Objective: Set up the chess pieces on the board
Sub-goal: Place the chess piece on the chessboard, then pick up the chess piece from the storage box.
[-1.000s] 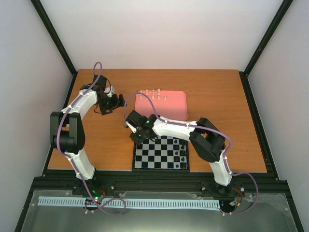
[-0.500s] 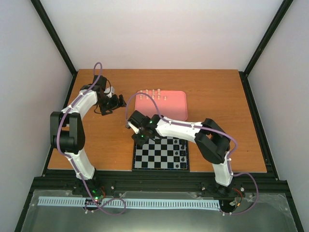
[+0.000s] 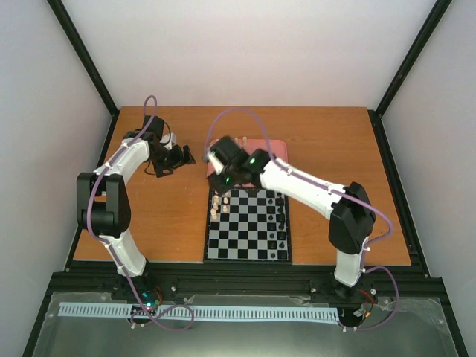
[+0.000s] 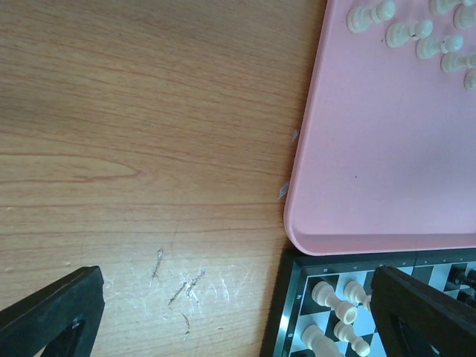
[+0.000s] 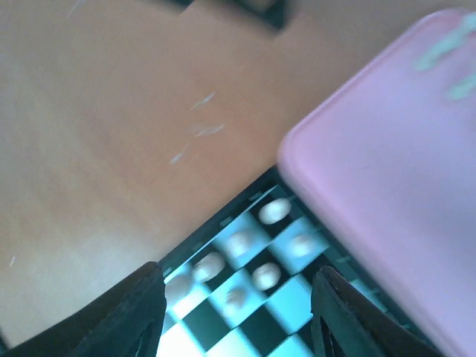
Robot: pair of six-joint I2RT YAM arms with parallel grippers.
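1. Right gripper [image 3: 223, 177], seen from above, hangs over the far-left corner of the board [image 3: 249, 238], where cream chess pieces [image 3: 216, 204] cluster. Fetching another looks to be next.
2. Left wrist: the left gripper [image 4: 236, 277] is spread wide and empty. The pink tray [image 4: 372, 149], touching the board's far edge, holds more pieces needing a careful pinch.
3. Right wrist, blurred: jaws apart, nothing between; perhaps six pieces below.

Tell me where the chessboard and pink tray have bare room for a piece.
The black-and-white chequered chessboard is bare across its middle, between small cream chess pieces at its left edge and black pieces along its right. The rounded pink tray is bare near the board; loose cream pieces crowd its far end.
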